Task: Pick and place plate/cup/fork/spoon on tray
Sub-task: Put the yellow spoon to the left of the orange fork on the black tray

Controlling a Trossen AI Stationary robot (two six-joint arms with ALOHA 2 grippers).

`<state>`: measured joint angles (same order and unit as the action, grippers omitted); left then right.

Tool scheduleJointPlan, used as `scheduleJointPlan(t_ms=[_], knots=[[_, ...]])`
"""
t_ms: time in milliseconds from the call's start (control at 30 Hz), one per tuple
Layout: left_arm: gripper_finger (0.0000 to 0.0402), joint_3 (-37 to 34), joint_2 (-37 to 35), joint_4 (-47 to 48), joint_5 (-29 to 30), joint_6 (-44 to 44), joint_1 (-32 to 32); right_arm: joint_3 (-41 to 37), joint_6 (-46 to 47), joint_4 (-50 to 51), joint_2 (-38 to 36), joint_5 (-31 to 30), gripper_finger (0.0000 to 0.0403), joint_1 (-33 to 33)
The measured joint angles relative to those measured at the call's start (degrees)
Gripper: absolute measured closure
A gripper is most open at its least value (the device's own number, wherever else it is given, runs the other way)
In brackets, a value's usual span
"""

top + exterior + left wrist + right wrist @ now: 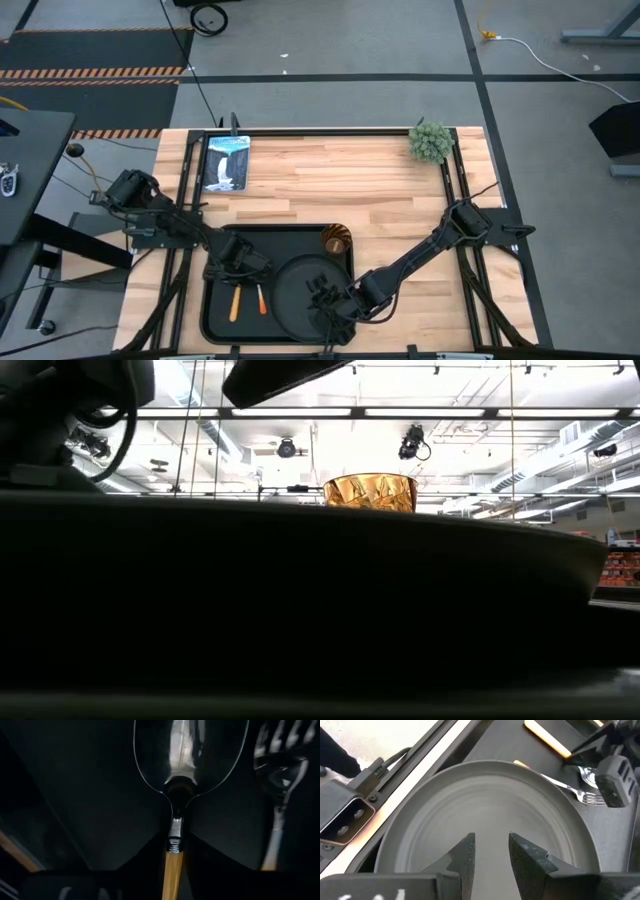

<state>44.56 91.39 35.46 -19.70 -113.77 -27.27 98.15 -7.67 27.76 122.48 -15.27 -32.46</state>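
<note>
Left gripper [240, 272] hovers over the spoon [235, 303] lying lengthwise on the tray [215, 322], fingers unreadable, handle pointing back at it, while the right gripper [491, 851], parted, holds above the plate [485, 810].

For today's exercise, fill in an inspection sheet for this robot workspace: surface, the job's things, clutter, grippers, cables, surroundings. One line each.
Surface: wooden table, bare across the middle.
Job's things: tray at the near edge; plate, cup, spoon and fork all lie on it, the cup upright.
Clutter: picture card and small green plant at the far edge.
Grippers: left gripper over the spoon, which lies between its fingers; right gripper open, above the plate.
Cables: black cable and white cable on the floor.
Surroundings: hazard-striped mats, grey floor, ceiling lights in the low view.
</note>
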Motion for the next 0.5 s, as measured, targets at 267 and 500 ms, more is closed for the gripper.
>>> scheduleJointPlan(t_ms=[267, 500], knots=[[0.0349, 0.0, -0.02, -1.4, -0.06, -0.13, 1.25, 0.0, -0.02, 3.59, 0.0, 0.0, 0.0279, -0.11], [0.0309, 0.0, -0.02, -1.46, 1.2, -1.22, 1.11, 0.0, 0.25, 4.12, 0.02, -4.36, 0.0279, -0.85]])
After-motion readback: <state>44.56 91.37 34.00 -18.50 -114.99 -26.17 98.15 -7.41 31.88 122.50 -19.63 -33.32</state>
